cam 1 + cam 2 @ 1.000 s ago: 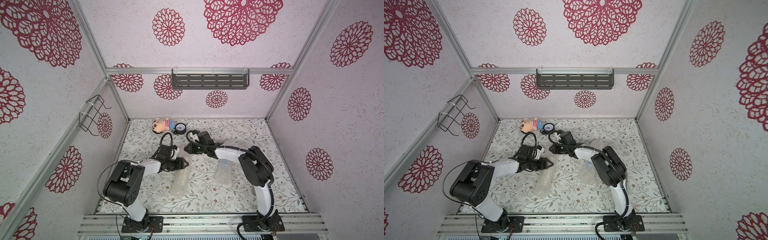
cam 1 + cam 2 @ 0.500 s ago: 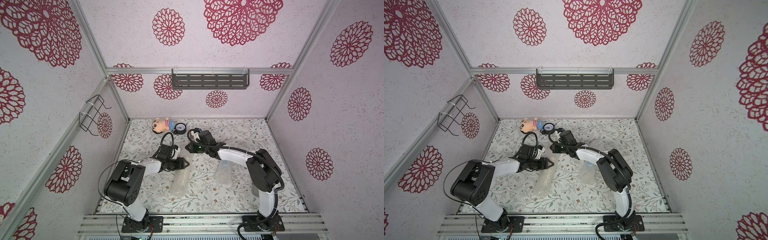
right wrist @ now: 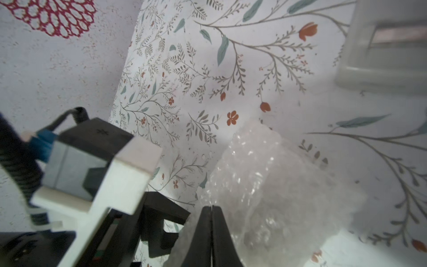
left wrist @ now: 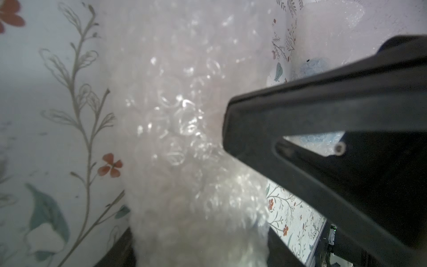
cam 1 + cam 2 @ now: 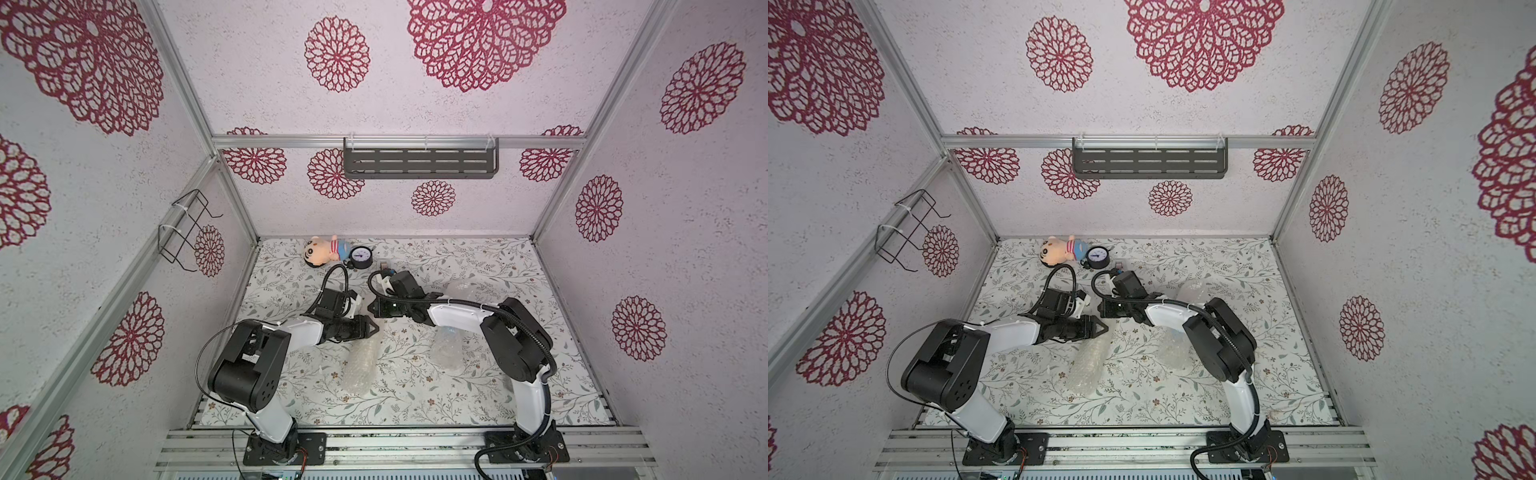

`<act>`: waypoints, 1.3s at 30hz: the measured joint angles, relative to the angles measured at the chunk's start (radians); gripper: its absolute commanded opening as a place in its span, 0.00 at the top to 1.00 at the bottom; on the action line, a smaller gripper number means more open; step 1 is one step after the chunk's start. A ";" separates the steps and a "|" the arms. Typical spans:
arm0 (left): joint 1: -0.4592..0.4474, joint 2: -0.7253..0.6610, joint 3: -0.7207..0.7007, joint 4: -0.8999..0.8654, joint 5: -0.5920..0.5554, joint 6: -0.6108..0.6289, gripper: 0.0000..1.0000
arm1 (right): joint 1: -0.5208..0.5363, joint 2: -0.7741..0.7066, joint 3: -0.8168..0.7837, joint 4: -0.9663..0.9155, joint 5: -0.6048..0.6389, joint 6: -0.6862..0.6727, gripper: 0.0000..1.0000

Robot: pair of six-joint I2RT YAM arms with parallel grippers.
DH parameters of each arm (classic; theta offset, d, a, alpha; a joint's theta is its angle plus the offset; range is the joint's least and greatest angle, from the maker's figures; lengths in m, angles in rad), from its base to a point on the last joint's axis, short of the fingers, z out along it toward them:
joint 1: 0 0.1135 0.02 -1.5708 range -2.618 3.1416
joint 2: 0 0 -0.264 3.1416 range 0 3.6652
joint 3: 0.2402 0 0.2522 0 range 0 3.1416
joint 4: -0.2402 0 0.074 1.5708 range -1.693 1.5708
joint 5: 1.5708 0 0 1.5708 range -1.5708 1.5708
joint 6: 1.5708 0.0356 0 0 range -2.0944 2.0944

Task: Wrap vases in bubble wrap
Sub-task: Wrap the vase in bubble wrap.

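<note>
Two bundles of bubble wrap (image 5: 359, 365) are clear, glossy plastic, their small bubbles catching the light, and they lie on a table cover (image 5: 457, 399) that looks smooth and matt, printed with leaves and flowers. The walls (image 5: 249, 83) look rough and grainy, set in a frame (image 5: 282, 142) of pale brushed metal, with a dark matt metal shelf (image 5: 419, 164) and a thin black wire rack (image 5: 183, 232). A doll (image 5: 322, 253) is soft cloth, a gauge (image 5: 362, 257) has a shiny face, and the arms (image 5: 305, 330) are smooth white and matt black plastic.

Arms: left arm (image 5: 301, 328) and right arm (image 5: 455, 318), glossy white links, bulky black joints.
Cables: black ribbed hoses (image 5: 469, 304) looping alongside.
Claws: left claw (image 5: 372, 328), right claw (image 5: 371, 308), matte black, tapered.
</note>
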 measured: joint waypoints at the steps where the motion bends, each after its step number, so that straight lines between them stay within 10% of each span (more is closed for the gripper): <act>1: -0.001 -0.001 0.002 -0.005 -0.001 0.003 0.35 | -0.001 0.000 -0.009 0.003 0.000 0.000 0.94; 15: 0.000 -0.174 -0.076 -0.040 -0.001 -0.068 0.15 | -0.012 -0.002 -0.098 0.118 0.029 0.043 0.98; 30: -0.038 -0.203 -0.204 -0.002 0.020 -0.172 0.27 | 0.001 -0.002 -0.102 0.134 0.057 0.052 0.98; 39: -0.037 -0.203 -0.211 -0.002 0.009 -0.150 0.34 | 0.000 -0.015 -0.113 0.149 0.070 0.037 0.79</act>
